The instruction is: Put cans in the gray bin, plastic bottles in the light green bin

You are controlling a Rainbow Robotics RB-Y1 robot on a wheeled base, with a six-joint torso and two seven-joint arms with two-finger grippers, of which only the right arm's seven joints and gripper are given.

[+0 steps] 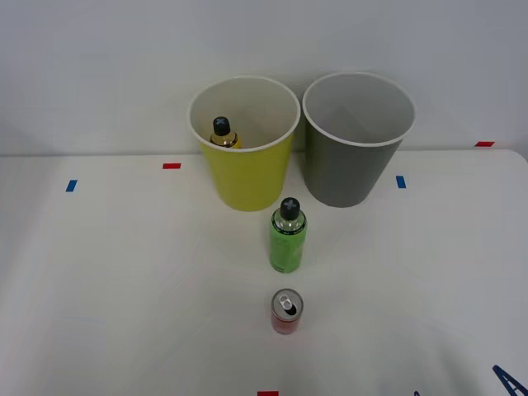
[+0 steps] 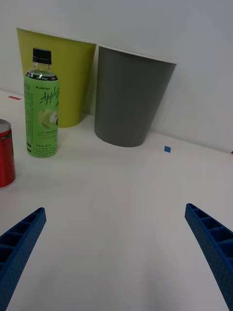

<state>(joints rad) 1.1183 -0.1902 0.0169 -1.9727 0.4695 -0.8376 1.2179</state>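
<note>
Green bottle upright on table, red can just nearer you; yellow bottle inside light green bin; your right hand released, empty.

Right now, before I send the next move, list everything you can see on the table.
light green bin: 1, yellow-green, back of table, left of the gray bin
gray bin: 1, dark gray, back right
yellow bottle: 1, golden, black cap, inside the light green bin
green bottle: 1, bright green, upright, table centre
red can: 1, upright, in front of the green bottle
tape marks: several, red and blue, on the table
right hand: 1, blue fingers, open, empty
</note>
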